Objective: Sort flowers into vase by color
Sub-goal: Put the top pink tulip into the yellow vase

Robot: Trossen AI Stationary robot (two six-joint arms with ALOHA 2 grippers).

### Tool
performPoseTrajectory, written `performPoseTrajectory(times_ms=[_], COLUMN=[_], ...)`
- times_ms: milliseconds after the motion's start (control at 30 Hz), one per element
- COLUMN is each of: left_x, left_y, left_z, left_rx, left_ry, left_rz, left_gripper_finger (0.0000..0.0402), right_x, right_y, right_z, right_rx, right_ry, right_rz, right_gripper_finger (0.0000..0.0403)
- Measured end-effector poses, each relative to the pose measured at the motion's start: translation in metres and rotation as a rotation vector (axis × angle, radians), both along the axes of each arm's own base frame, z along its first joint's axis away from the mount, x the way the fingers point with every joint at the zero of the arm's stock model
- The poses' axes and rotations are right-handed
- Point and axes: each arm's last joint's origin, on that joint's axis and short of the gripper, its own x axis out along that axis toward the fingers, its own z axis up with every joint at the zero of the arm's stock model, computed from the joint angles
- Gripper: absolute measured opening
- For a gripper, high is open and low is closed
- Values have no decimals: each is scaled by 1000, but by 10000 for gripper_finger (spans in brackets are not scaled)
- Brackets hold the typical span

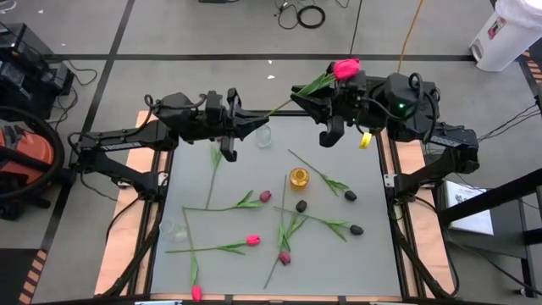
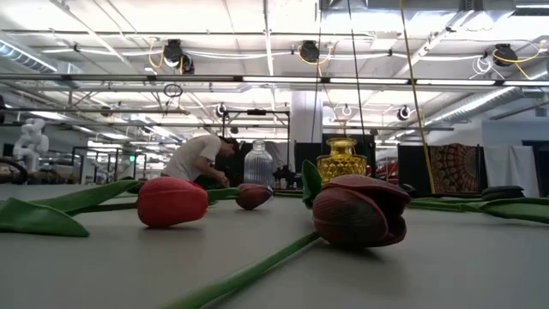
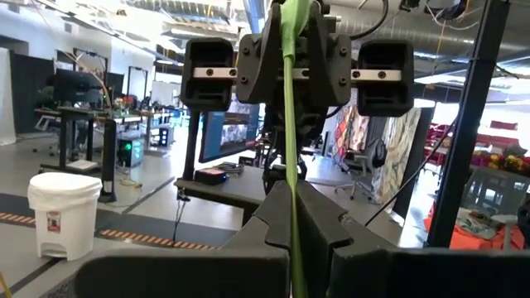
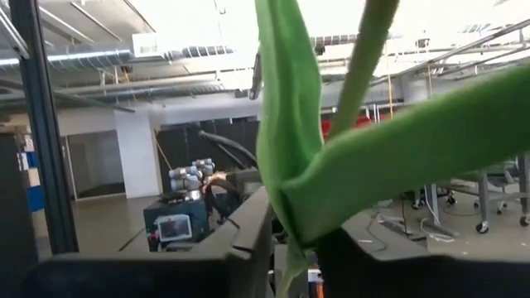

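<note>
I see a pink tulip held above the bench's far edge, beyond the yellow vase. My left tool is clamped on its stem end; my right tool grips its stem near the head. Other tulips lie around the vase.

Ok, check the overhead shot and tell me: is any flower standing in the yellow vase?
No: the yellow vase shows an empty mouth, and the bright pink tulip is up between both grippers at the table's far edge.
</note>
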Motion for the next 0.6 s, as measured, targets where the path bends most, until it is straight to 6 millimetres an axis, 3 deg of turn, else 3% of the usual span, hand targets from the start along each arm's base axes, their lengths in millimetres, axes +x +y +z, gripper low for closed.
performPoseTrajectory(times_ms=[233,600], left_x=[0,0], left_y=[0,0], left_z=[0,-1], left_rx=[0,-8], left_ry=[2,7], left_rz=[1,-1], left_gripper_finger=[4,24], right_x=[0,0], right_y=[0,-1], right_z=[-3,-3], right_rx=[-3,-6], right_ry=[34,37], right_rz=[-8,-6], right_gripper_finger=[11,3])
